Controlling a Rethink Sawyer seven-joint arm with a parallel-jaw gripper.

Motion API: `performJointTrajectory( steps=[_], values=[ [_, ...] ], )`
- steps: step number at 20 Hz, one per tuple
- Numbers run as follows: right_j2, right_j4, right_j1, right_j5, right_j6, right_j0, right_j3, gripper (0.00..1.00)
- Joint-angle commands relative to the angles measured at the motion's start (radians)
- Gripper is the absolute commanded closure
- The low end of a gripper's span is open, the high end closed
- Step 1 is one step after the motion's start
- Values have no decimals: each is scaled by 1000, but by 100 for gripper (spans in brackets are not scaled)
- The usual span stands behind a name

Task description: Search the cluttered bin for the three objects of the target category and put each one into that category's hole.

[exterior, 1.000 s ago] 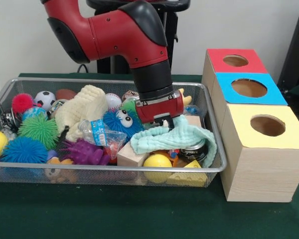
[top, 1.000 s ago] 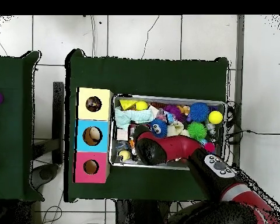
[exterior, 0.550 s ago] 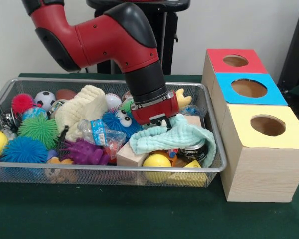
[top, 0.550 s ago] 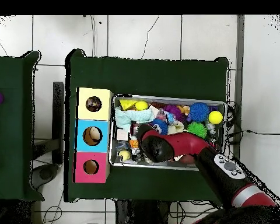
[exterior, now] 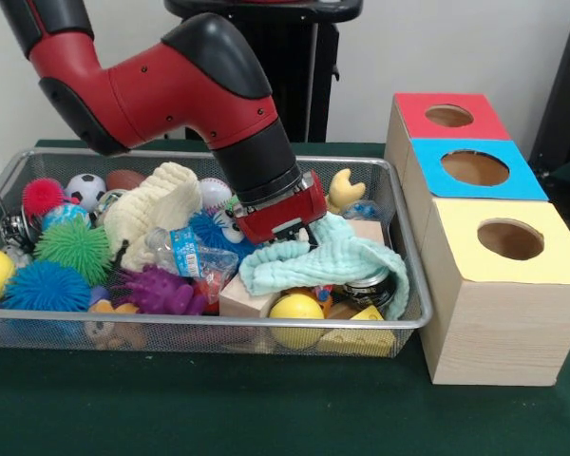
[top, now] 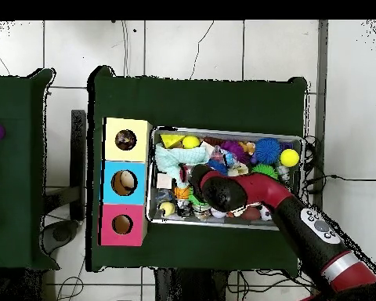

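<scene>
My gripper [exterior: 290, 239] is down in the wire bin [exterior: 199, 325], its red wrist end pressed into the left end of a mint green cloth [exterior: 337, 261]. The cloth hides its tip. The cloth drapes over a wooden block [exterior: 242, 296], a yellow ball [exterior: 297, 309] and a dark tin. From overhead the gripper [top: 197, 174] sits beside the same cloth [top: 170, 159] at the bin's box-side end. Three boxes with holes stand beside the bin: red [exterior: 446, 116], blue [exterior: 475, 168] and yellow [exterior: 508, 239].
The bin also holds a cream cloth [exterior: 157, 204], a water bottle [exterior: 185, 255], a purple spiky toy [exterior: 161, 290], green [exterior: 73, 249] and blue [exterior: 43, 285] spiky balls, a soccer ball [exterior: 85, 188] and a yellow toy [exterior: 343, 187]. The arm crosses over the bin.
The arm has swung leftward in the front view and the gripper has shifted only very slightly left. The mint cloth's left end has moved left with it, and the gripper's move has uncovered the yellow toy behind.
</scene>
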Motion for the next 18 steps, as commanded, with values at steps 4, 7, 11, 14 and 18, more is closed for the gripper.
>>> performJointTrajectory(
  steps=[4, 7, 11, 14, 18],
  values=[
    [48, -148, 77, 90, -449, -96, -359, 100],
    [57, -150, 84, 98, -457, -103, -361, 100],
    [63, -155, 83, 107, -464, -105, -363, 100],
    [68, -159, 78, 120, -481, -107, -367, 100],
    [90, -147, 73, 179, -551, -119, -381, 100]
  ],
)
